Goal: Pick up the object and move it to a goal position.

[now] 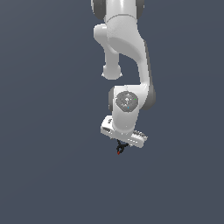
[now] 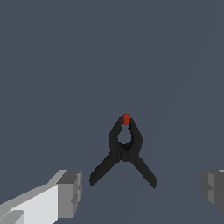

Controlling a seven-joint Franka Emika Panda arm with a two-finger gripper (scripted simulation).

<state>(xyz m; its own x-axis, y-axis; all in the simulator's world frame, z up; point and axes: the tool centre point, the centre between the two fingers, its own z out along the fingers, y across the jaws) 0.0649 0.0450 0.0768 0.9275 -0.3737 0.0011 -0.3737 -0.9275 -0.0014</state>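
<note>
With fingers spread wide, the gripper (image 2: 142,188) hovers over the object (image 2: 124,151) at frame centre, pre-grasp; descending and closing seems next

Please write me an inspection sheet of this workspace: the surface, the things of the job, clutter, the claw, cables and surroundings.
Surface: plain dark grey-blue ground, no marks or edges seen.
Job's things: the object, a small black clamp-like piece with two spread prongs and a red tip, lies on the ground between the fingers.
Clutter: nothing seen.
Claw: the claw is open; its grey fingertips stand apart on either side of the object, not touching it. In the exterior view the white arm hangs right above it.
Cables: nothing seen.
Surroundings: nothing seen; no goal marker visible.
</note>
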